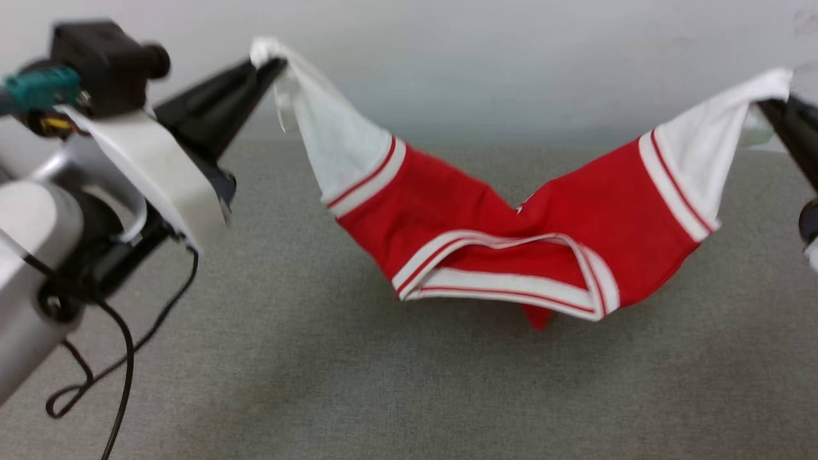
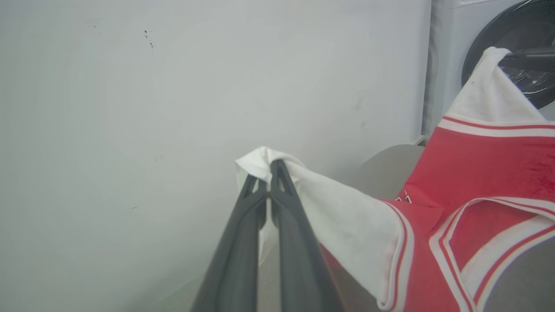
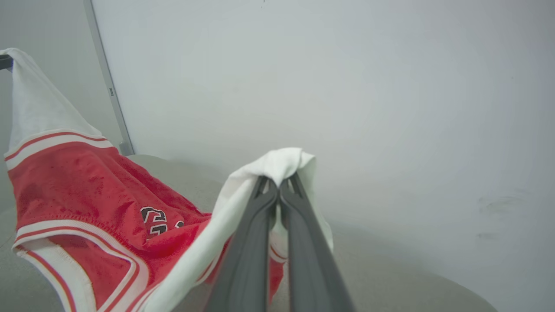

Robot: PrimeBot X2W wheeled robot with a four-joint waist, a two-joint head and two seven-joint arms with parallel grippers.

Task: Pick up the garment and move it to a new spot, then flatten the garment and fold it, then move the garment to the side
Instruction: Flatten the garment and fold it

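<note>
The garment point(image 1: 511, 249), a red jersey shirt with white sleeves and striped trim, hangs stretched between my two grippers above the grey table point(image 1: 409, 396). My left gripper point(image 1: 275, 64) is shut on the tip of one white sleeve at upper left; the same pinch appears in the left wrist view point(image 2: 266, 169). My right gripper point(image 1: 770, 105) is shut on the other white sleeve at the right edge, as the right wrist view point(image 3: 279, 182) confirms. The garment's middle sags low, its neckline facing me. Part of a black number point(image 3: 156, 219) peeks from a fold.
A pale wall point(image 1: 511, 64) runs behind the table. A washing machine point(image 2: 498, 52) with a dark round door stands beyond the table's right end. A black cable point(image 1: 121, 358) dangles from my left arm over the table's front left.
</note>
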